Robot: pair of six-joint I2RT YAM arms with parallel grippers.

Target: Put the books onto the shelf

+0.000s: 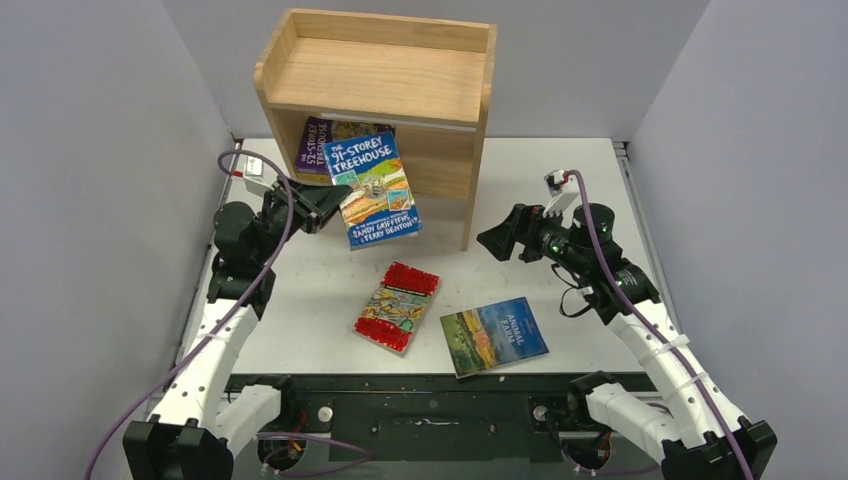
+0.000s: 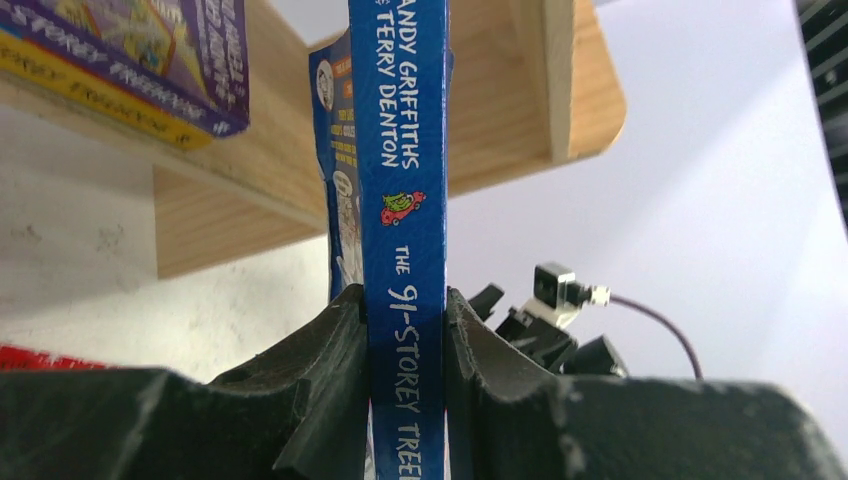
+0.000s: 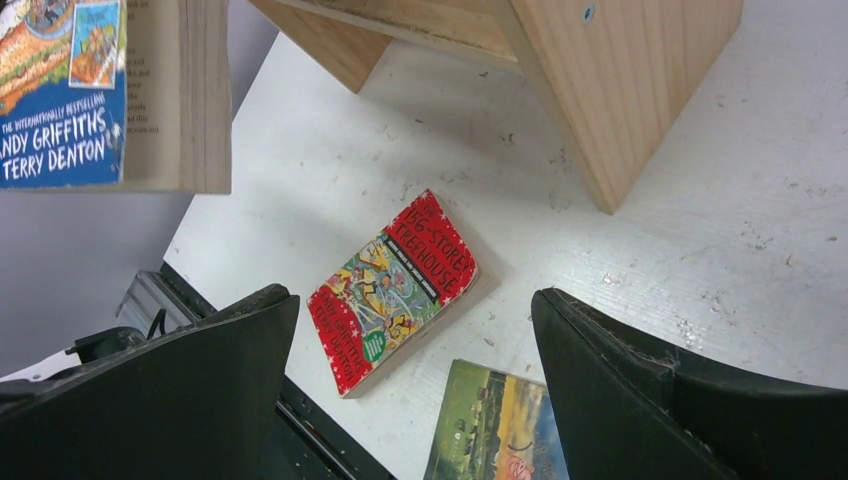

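Note:
My left gripper (image 1: 338, 196) is shut on the spine edge of the blue book (image 1: 372, 188), holding it up tilted in front of the wooden shelf's (image 1: 380, 75) lower opening. In the left wrist view both jaws press the blue book's spine (image 2: 405, 200). A purple book (image 1: 312, 148) lies inside the shelf, with a yellow one (image 2: 90, 85) under it. The red-bordered book (image 1: 397, 305) and the Animal Farm book (image 1: 494, 335) lie flat on the table. My right gripper (image 1: 497, 240) hovers open and empty right of the shelf, above the red-bordered book (image 3: 395, 285) and the Animal Farm book (image 3: 490, 425).
The shelf's right side panel (image 3: 620, 90) stands close in front of my right gripper. Grey walls close in the white table (image 1: 560, 190) on the left, back and right. A dark rail (image 1: 420, 400) with the arm bases runs along the near edge.

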